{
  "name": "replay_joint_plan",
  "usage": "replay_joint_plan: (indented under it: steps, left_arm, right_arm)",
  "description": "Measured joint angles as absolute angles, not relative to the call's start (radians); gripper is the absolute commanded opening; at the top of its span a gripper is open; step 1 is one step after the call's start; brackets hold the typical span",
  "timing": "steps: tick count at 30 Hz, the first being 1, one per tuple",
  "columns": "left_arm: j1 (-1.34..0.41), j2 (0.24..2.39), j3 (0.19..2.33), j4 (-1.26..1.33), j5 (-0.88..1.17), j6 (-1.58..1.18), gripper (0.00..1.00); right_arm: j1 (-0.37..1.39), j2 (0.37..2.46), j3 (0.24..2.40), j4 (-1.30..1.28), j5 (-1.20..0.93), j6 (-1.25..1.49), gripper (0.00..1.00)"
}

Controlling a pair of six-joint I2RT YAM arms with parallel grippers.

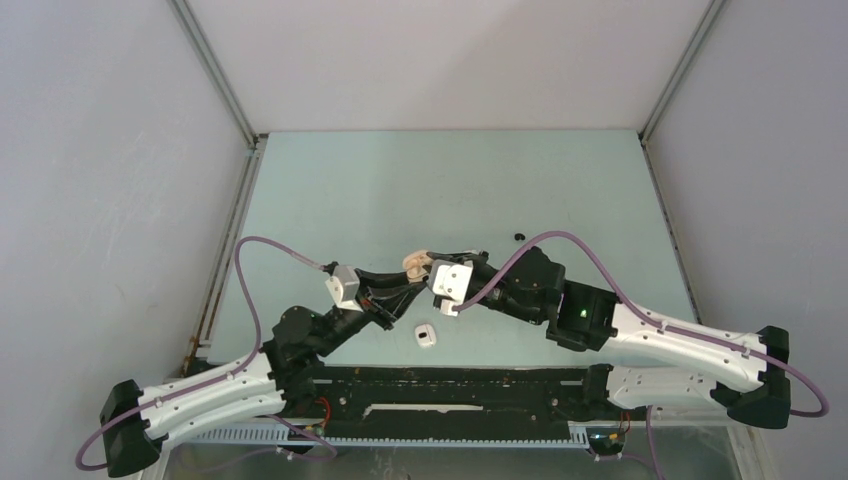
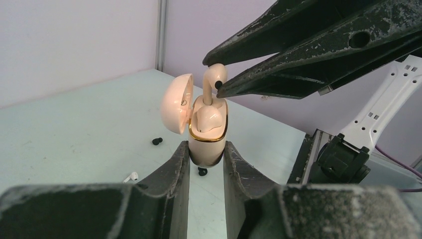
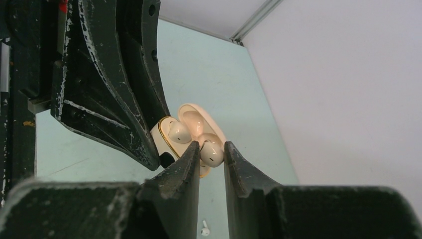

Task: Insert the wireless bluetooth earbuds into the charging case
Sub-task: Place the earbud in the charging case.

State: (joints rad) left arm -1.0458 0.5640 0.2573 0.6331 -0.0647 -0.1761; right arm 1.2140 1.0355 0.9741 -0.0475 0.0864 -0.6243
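Bench (image 1: 440, 180): pale green, with grey walls on three sides. Both arms are seen meeting over its middle.

Left claw (image 2: 206, 149): drawn in to a narrow gap. The lower body of the charging case (image 2: 208, 142) is clamped upright between its two fingers and held clear of the bench surface.

Right claw (image 3: 211, 149): nearly closed, with its fingertips pinched on the head of the held earbud (image 2: 215, 74), directly above the case.

White case (image 1: 427, 335): rounded and lying on the bench just on the near side of the two claws, apart from both.

Charging case: peach, with a gold rim at the mouth. The lid (image 2: 175, 103) is swung open to the left in the left wrist view. A small dark mark is noted inside the lid but is too small to be read.

Held earbud: peach, with its stem pointing down to the case mouth, behind the seated earbud (image 2: 209, 118). Whether the stem has entered its socket cannot be told.

Loose on the bench: a black earbud (image 2: 157, 141) beyond the case, a second black earbud (image 2: 202, 172) beneath it, and a white earbud (image 2: 132, 176) off to the right.
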Motion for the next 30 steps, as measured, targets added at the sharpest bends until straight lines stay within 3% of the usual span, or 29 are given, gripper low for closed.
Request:
replay_joint_plan:
  steps: [5, 10, 18, 26, 30]
  left_arm:
    - [-1.046, 0.562, 0.257, 0.633, -0.068, -0.176, 0.0]
    - [-1.046, 0.562, 0.257, 0.63, -0.068, -0.176, 0.0]
    - [-1.046, 0.562, 0.256, 0.619, -0.073, -0.176, 0.0]
    - [-1.046, 0.542, 0.255, 0.636, -0.075, -0.176, 0.0]
    - [-1.046, 0.535, 0.24, 0.647, -0.075, -0.176, 0.0]
  right_arm:
    - [1.211, 1.038, 0.976, -0.057, 0.083, -0.625, 0.03]
    - [1.211, 1.042, 0.976, -0.082, 0.072, -0.629, 0.34]
    - [1.211, 1.044, 0.988, -0.091, 0.067, -0.627, 0.57]
    - [1.164, 1.06, 1.106, -0.265, -0.022, -0.588, 0.94]
    - [1.083, 1.066, 1.227, -0.423, -0.141, -0.565, 1.0]
